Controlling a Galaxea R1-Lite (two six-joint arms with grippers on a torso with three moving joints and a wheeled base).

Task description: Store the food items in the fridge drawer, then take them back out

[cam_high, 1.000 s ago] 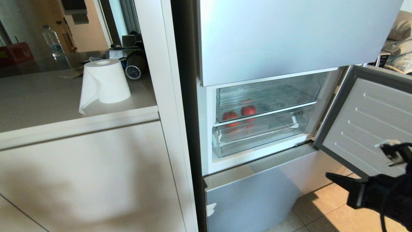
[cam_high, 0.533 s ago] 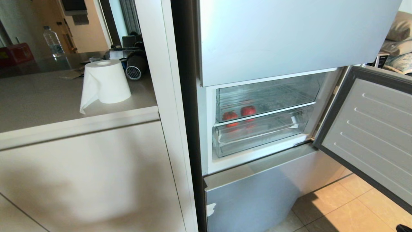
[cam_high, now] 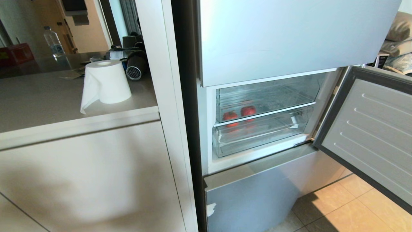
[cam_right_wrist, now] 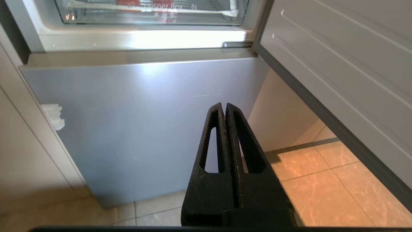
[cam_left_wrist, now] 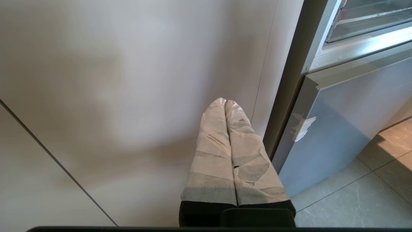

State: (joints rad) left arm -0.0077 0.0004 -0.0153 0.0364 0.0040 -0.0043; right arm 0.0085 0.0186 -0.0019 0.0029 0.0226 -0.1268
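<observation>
The right tool (cam_right_wrist: 225, 109), clenched on nothing, hangs low in front of the closed silver lower door (cam_right_wrist: 138, 129) of the fridge, near the tiled floor (cam_right_wrist: 322, 180) and out of the head camera's sight; the left tool (cam_left_wrist: 225, 104), its taped fingers pressed together and likewise empty, is parked low beside the pale cabinet front (cam_left_wrist: 112, 80) to the left of the fridge. Above them the middle compartment stands open, its door (cam_high: 370, 129) swung wide to the right. Inside, two red fruits sit side by side at the left end of the fridge drawer (cam_high: 267, 96), which looks pushed in, above the deeper clear compartment (cam_high: 257, 135). The storing half of the job appears complete; what remains, by this reading, is to pull the drawer out, lift both fruits free and carry them out. On the bench (cam_high: 48, 103) at far left stand a paper roll (cam_high: 104, 82) and a water bottle (cam_high: 51, 40).
</observation>
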